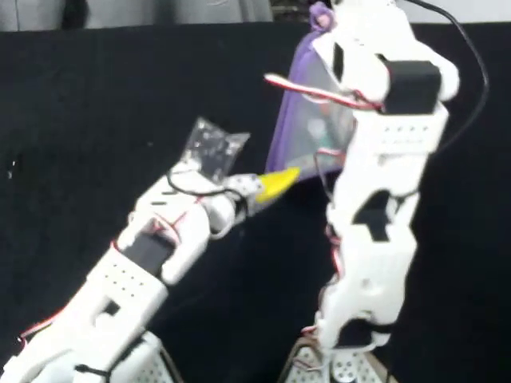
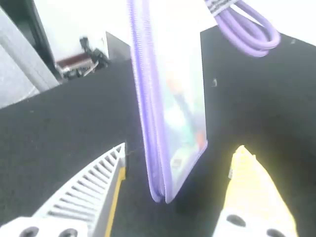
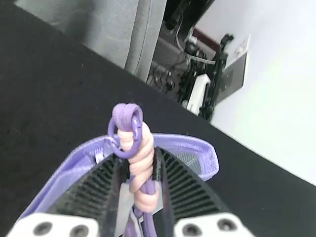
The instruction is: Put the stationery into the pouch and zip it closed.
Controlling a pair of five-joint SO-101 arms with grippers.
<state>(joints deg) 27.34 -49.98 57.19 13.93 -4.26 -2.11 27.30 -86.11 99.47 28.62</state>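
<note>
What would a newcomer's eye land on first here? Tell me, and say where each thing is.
The purple pouch comes first: it hangs upright at the far side of the black table, held by the right gripper, which is shut on its looped cord. Next is the left gripper, open, with a finger on either side of the pouch's lower edge. A small camera sits on the left arm, just behind the gripper.

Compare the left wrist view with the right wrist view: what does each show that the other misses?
Left wrist view: the left gripper open, one finger on each side of the hanging pouch, with colourful contents behind its clear side. Right wrist view: the right gripper shut on the cord. Both: the purple pouch and its cord.
</note>
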